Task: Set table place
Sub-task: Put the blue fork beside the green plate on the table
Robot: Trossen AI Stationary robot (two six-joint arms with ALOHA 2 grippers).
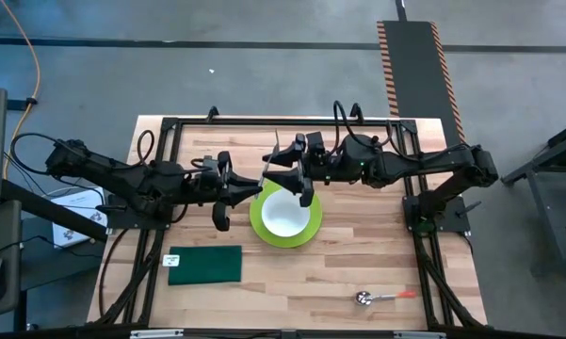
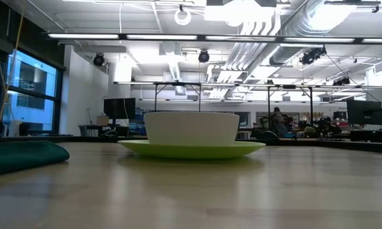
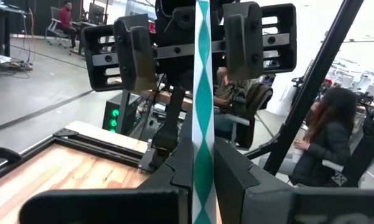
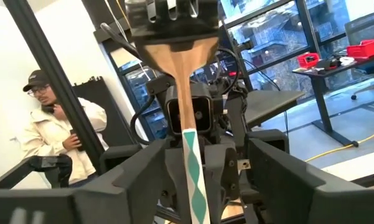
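A fork point(image 1: 270, 162) with a teal-and-white patterned handle point(image 4: 193, 177) and a tan neck is held in the air over the table point(image 1: 358, 273), beside the far left rim of a lime-green plate point(image 1: 306, 231). A white bowl point(image 1: 284, 213) sits on that plate. My left gripper point(image 1: 256, 184) comes level from the table's left and is shut on the fork. Facing it from the right, my right gripper point(image 1: 277, 171) is open; its fingers point(image 3: 132, 59) stand on either side of the fork without touching it. My left gripper pinches the fork's patterned handle point(image 3: 203, 146) between its two fingers. The fingers come level from the table's left and lie across the handle. The fork is lifted clear of the table and plate, its tined end point(image 4: 169, 15) away from the hold.
A folded dark green cloth point(image 1: 204, 265) lies at the near left of the table. A metal spoon with an orange-red handle point(image 1: 381, 298) lies near the front right. People show in the room beyond, a person in a dark jacket point(image 3: 327, 146) and one in a white top point(image 4: 62, 140).
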